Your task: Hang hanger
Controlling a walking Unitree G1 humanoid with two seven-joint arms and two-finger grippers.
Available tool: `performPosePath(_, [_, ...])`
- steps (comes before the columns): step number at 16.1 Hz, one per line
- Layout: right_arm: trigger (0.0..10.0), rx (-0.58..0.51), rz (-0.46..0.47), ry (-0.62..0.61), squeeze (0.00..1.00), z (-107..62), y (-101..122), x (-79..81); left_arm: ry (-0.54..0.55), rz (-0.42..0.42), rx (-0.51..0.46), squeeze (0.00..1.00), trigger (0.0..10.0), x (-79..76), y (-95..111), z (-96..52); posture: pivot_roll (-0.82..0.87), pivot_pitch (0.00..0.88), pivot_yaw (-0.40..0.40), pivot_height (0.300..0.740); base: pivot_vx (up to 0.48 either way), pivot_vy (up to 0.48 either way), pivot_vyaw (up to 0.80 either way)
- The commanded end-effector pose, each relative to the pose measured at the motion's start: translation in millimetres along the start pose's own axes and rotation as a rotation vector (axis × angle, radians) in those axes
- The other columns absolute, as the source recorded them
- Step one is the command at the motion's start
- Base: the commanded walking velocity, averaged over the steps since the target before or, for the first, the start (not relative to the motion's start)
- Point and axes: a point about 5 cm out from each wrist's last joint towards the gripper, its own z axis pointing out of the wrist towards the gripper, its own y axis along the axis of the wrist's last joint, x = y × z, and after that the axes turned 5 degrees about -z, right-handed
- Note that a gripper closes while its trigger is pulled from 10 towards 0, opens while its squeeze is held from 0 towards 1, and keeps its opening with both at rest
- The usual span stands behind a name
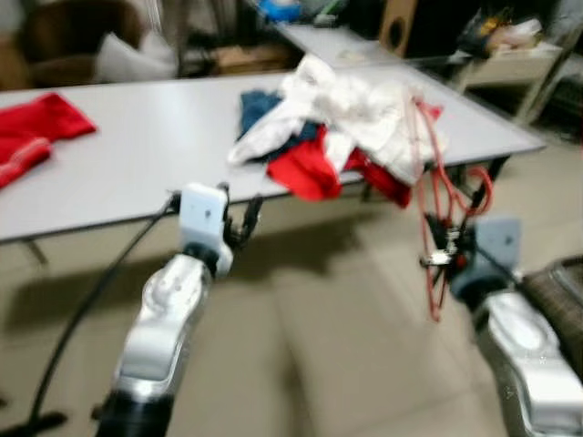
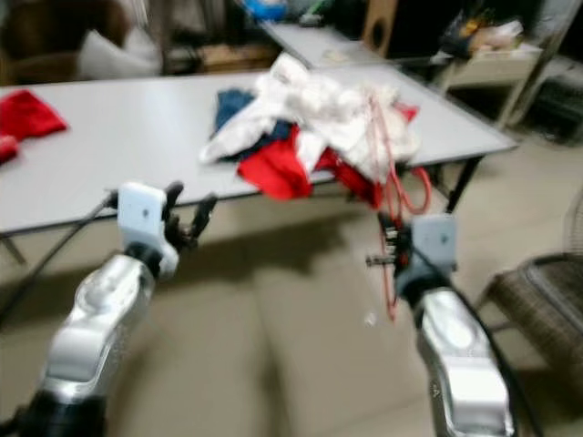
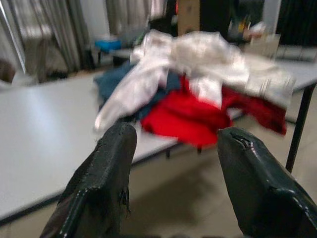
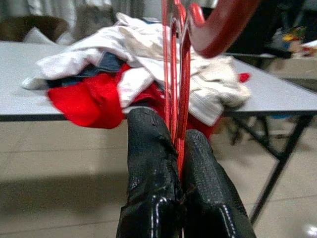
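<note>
A red wire hanger (image 1: 435, 196) hangs upright in front of the table's right end, its hook (image 1: 480, 189) curling to the right. My right gripper (image 1: 446, 248) is shut on its lower part; in the right wrist view the two black fingers (image 4: 148, 163) pinch the red wires (image 4: 174, 74). My left gripper (image 1: 239, 218) is open and holds nothing, raised before the table's front edge, left of the clothes pile. Its two black fingers (image 3: 109, 173) stand wide apart in the left wrist view.
A long grey table (image 1: 137, 155) carries a pile of white, red and blue clothes (image 1: 337, 127) at its right part and a red garment (image 1: 32, 132) at the far left. A dark wicker chair (image 1: 560, 291) stands at my right. Tiled floor lies below.
</note>
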Motion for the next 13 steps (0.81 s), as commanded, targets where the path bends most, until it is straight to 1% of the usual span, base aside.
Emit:
performPosePath(1, [10.0,-0.012,-0.009,-0.012,0.0,0.7,2.7,1.0,0.008,0.014,-0.012,0.0,10.0,4.9,4.2,1.1,-0.18,0.0,-0.015,0.74,0.364,0.0,0.0])
performPosePath(3, [10.0,-0.007,-0.007,-0.023,0.0,0.1,0.9,-0.9,0.031,0.019,-0.003,0.0,10.0,7.0,2.0,2.0,-0.18,0.0,-0.019,0.74,0.358,0.0,0.0])
performPosePath(4, [10.0,-0.003,-0.004,-0.024,0.0,-0.6,-0.2,-1.6,0.033,0.016,-0.002,0.0,10.0,7.8,1.3,2.7,-0.18,0.0,-0.023,0.74,0.375,0.0,-0.8])
performPosePath(5, [10.0,0.008,0.025,-0.013,0.0,-1.7,-2.1,-1.9,0.032,0.015,-0.002,0.0,10.0,8.3,0.5,2.8,-0.18,0.0,-0.025,0.74,0.379,0.0,-0.8])
performPosePath(6, [10.0,0.007,0.003,-0.024,0.0,-2.4,-2.2,-3.7,0.03,0.018,-0.001,0.0,10.0,8.1,0.0,2.5,-0.18,0.0,-0.025,0.74,0.379,0.0,-0.8])
performPosePath(7, [10.0,-0.002,-0.042,-0.037,0.0,-2.7,-1.2,-5.8,0.028,0.018,0.0,0.0,10.0,7.6,-0.3,2.4,-0.18,0.0,-0.024,0.74,0.382,0.0,-0.8])
performPosePath(8, [10.0,-0.01,-0.016,-0.023,0.0,-3.0,-0.4,-4.9,0.027,0.019,0.0,0.0,10.0,7.6,-0.4,2.4,-0.18,0.0,-0.023,0.74,0.382,0.0,-0.8])
performPosePath(10, [10.0,-0.031,-0.008,-0.03,0.0,-3.5,2.3,-4.8,0.027,0.021,-0.003,0.0,10.0,7.6,-0.1,3.2,-0.18,0.0,-0.021,0.74,0.388,0.0,-0.68])
performPosePath(11, [10.0,-0.034,-0.01,-0.045,0.0,-3.9,3.0,-5.9,0.027,0.021,-0.005,0.0,10.0,7.5,0.2,3.4,-0.18,0.0,-0.021,0.74,0.401,0.0,-0.44])
performPosePath(12, [10.0,-0.027,0.005,-0.052,0.0,-4.4,3.0,-7.2,0.027,0.022,-0.009,0.0,10.0,7.4,0.6,3.8,-0.18,0.0,-0.021,0.74,0.401,0.0,0.0])
performPosePath(13, [10.0,-0.022,0.011,-0.03,0.0,-4.8,2.7,-6.4,0.027,0.024,-0.011,0.0,10.0,7.0,0.8,4.1,-0.19,0.0,-0.014,0.74,0.409,0.0,0.0])
